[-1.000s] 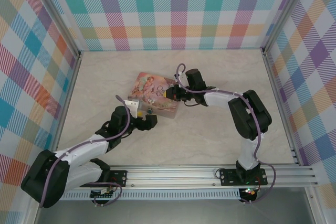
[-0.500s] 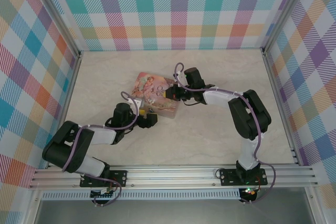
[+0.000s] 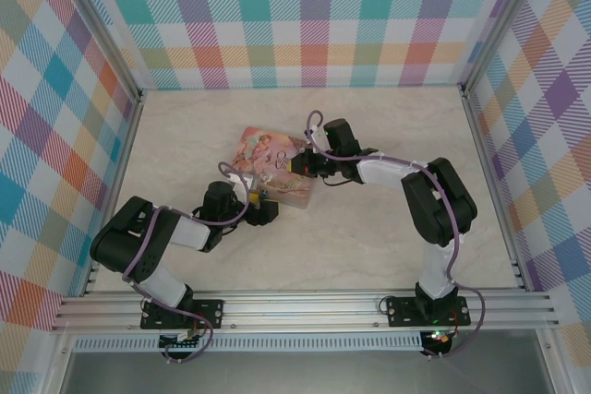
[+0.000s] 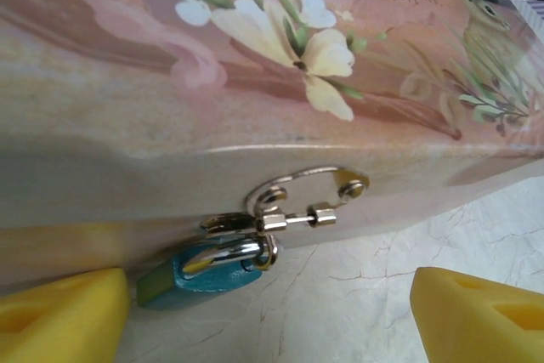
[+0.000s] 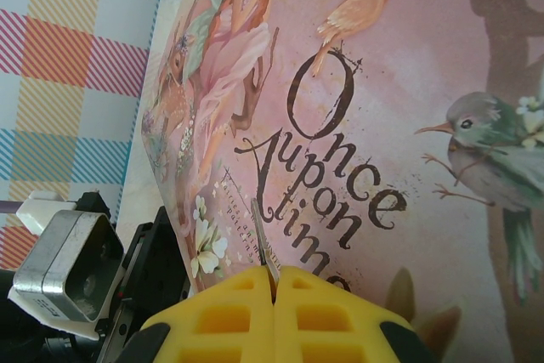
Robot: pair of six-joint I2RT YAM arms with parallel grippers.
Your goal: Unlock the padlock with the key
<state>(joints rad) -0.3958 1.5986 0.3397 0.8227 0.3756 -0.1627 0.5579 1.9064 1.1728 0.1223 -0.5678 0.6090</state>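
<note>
Your left arm has folded right down in the last second. The left claw (image 4: 268,320) now sits low over the surface (image 3: 369,246), wide open and empty. The padlock (image 4: 200,271) is between its pads (image 4: 59,316), hanging off the hasp (image 4: 297,201) of the pink tin (image 4: 255,82) on the side facing the near edge. The right claw (image 5: 274,282) has barely budged, pinched tight on the key (image 5: 263,244) above the tin. My guess is steadying the lock comes next, before the key goes in.
</note>
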